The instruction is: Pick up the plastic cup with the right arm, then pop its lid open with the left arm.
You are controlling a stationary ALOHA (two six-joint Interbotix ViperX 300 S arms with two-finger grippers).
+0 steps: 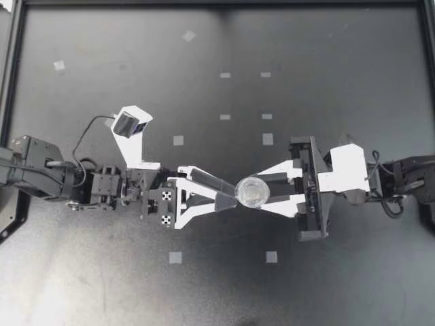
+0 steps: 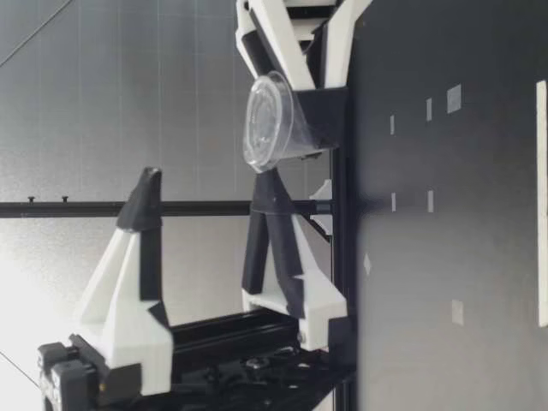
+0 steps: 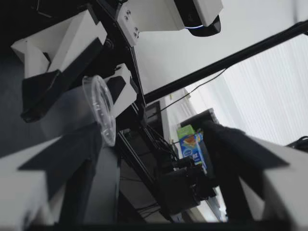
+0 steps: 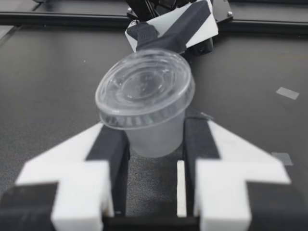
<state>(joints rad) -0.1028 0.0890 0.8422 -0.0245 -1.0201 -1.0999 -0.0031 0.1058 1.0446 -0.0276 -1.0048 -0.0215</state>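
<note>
Top view: my right gripper (image 1: 257, 192) is clamped with its two fingers on either side of the one clear cup (image 1: 251, 193), which carries a single clear lid (image 4: 144, 86) and hangs a little tilted above the middle of the table (image 1: 326, 54). My left gripper (image 1: 230, 194) faces it with its two fingers spread wide, one tip just beside the cup's wall, the other raised well above it. Ten pale tape squares (image 1: 178, 140) dot the dark table around them.
</note>
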